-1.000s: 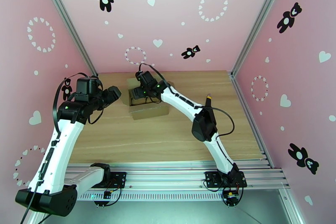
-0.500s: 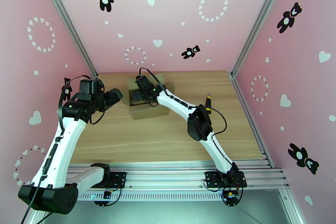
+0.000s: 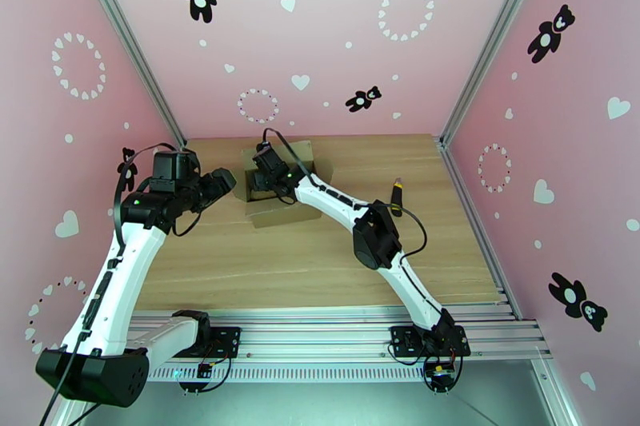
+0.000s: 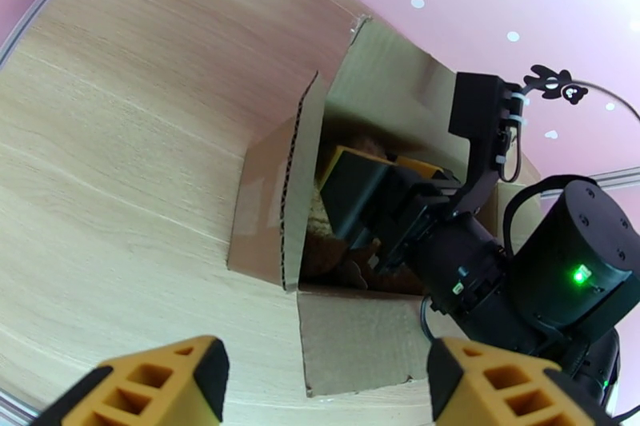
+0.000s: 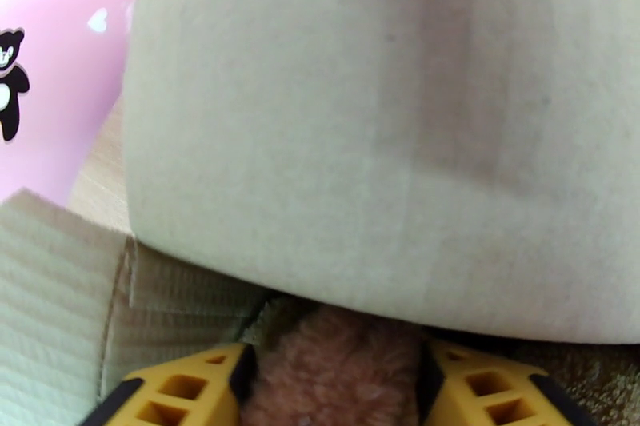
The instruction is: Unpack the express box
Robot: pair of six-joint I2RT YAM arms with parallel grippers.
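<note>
Now the express box point(image 3: 280, 213) stands open far on the worktop point(image 3: 240, 260), its raised flap point(image 5: 384, 140) hiding much inside. The right end effector point(image 5: 336, 400) flanks a brown plush toy point(image 5: 340, 340), grip unclear; the left end effector point(image 4: 328, 388) hangs open beside the box.

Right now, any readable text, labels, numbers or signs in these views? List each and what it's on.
None readable.
The express box shows plain brown cardboard, no label in view.
The pink walls carry bear, heart and dot decals, no words.
</note>
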